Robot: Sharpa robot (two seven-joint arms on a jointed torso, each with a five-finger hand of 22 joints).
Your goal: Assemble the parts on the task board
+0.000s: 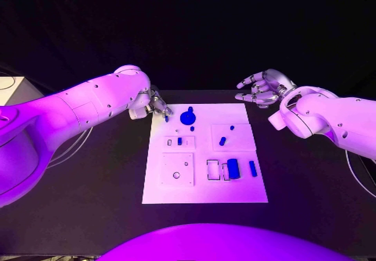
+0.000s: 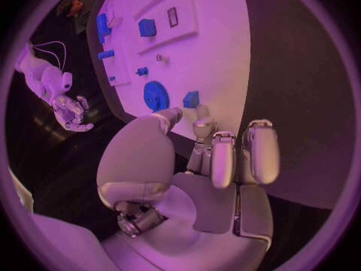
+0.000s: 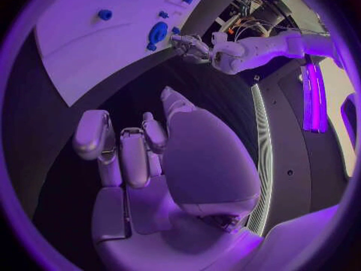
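**Both hands at the far end of the board, parts lying on it**

We see the task board (image 1: 205, 185), a white plate, lying lengthwise in the middle of the black table (image 1: 313, 185). The left hand (image 1: 150, 104) sits at the board's far left corner, its fingers reaching over the edge, right beside a small blue part (image 2: 191, 99). In the left wrist view the fingers (image 2: 223, 156) stand side by side, pointing at the board with the thumb reaching toward the round blue part (image 2: 156, 95); we cannot tell whether they touch or pinch the small piece at the edge.

The right hand (image 1: 263, 88) hovers beyond the board's far right corner, over the dark table, apart from the plate. Its fingers are spread and loosely curled, and we see nothing in them; the right wrist view shows the fingers (image 3: 135, 156) over bare table just short of the board's edge.

On the board, the round blue part (image 1: 188, 117) lies near the far end, close to the left hand. A small blue piece (image 1: 223, 141) rests on the raised square panel at the right, and another blue piece (image 1: 179, 141) stands in the small panel at the left. Nearer us, a larger blue block (image 1: 233, 168) lies beside the rectangular slots, with a slim blue bar (image 1: 253, 168) just to its right
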